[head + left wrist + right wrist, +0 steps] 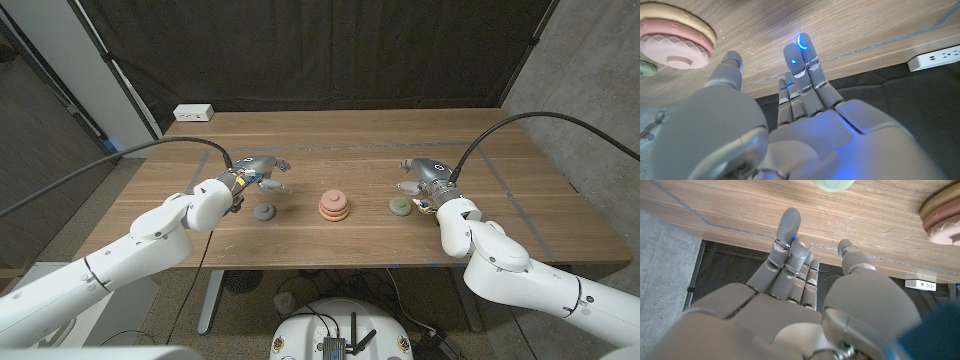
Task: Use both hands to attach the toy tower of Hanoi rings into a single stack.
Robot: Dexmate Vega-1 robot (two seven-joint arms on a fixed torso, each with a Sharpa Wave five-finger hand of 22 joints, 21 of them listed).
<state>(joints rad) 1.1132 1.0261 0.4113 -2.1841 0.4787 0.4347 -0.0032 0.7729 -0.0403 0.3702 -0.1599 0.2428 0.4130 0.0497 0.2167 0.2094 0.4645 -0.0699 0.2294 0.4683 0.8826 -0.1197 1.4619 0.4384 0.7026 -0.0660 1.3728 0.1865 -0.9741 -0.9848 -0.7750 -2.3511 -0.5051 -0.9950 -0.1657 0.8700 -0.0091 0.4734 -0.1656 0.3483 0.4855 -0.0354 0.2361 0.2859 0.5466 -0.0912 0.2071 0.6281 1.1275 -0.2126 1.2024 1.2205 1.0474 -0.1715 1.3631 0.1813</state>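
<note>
Even overhead light, soft shadows (wrist foregrounds blurred)

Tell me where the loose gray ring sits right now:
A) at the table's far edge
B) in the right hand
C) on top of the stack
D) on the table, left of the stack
D: the gray ring lies on the table just left of the stack, near the left hand.
</note>
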